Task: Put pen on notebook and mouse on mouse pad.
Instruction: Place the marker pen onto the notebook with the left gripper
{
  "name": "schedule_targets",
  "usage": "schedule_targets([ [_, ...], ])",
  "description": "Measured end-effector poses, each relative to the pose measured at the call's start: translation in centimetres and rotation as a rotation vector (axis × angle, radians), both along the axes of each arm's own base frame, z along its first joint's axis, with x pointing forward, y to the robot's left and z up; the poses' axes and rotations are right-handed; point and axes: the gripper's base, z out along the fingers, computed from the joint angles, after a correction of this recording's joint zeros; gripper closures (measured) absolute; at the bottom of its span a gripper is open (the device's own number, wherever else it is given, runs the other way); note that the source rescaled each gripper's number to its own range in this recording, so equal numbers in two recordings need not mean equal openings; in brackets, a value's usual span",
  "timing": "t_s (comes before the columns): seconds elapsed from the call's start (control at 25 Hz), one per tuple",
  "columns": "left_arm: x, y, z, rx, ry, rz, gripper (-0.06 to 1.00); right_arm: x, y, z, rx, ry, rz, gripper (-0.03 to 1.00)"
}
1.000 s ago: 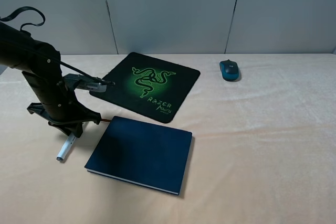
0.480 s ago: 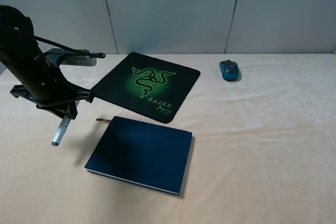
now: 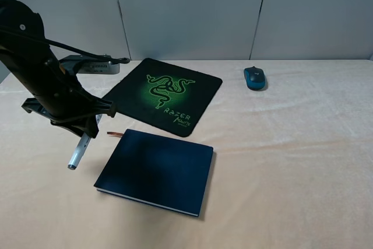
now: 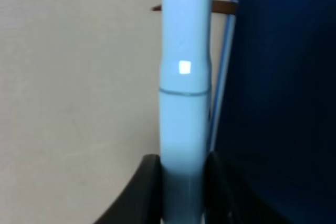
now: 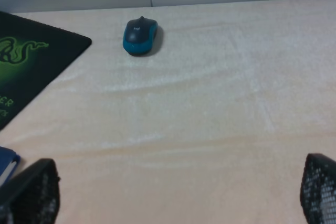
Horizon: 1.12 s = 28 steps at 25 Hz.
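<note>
My left gripper [image 3: 88, 130] is shut on the white pen [image 3: 79, 151], which hangs tilted just left of the navy notebook [image 3: 154, 170]. In the left wrist view the pen [image 4: 185, 87] runs out from between the black fingers [image 4: 146, 190], beside the notebook's edge [image 4: 278, 103] and its reddish ribbon [image 4: 223, 7]. The black mouse pad [image 3: 163, 94] with the green logo lies behind the notebook. The teal mouse [image 3: 254, 77] sits on the table to the right of the pad, also seen in the right wrist view [image 5: 140, 35]. My right gripper [image 5: 176, 190] is open, well short of the mouse, and holds nothing.
A beige cloth covers the table [image 3: 291, 155]. Grey wall panels [image 3: 186, 10] stand close behind the back edge. The left arm's dark links [image 3: 41, 68] rise over the table's left side.
The left gripper has lifted the pen off the table, first swinging back and left, then right toward the notebook's left edge. Mouse, pad and notebook have not moved.
</note>
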Motion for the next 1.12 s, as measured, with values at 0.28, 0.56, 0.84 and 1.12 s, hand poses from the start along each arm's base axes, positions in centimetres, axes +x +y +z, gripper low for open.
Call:
schedule_targets([
  [0.28, -0.5, -1.9, 0.4, 0.002, -0.017, -0.124, 0.94, 0.0, 0.0, 0.0, 0.000, 0.000, 0.000, -0.03],
  [0.56, 0.3, -5.0, 2.2, 0.027, -0.016, -0.392, 0.94, 0.0, 0.0, 0.0, 0.000, 0.000, 0.000, -0.03],
  [0.84, 0.4, -9.4, 1.5, 0.082, 0.121, -0.779, 0.94, 0.0, 0.0, 0.0, 0.000, 0.000, 0.000, -0.03],
  [1.12, -0.9, -11.6, 1.0, 0.097, 0.131, -1.112, 0.94, 0.0, 0.0, 0.0, 0.000, 0.000, 0.000, -0.03],
])
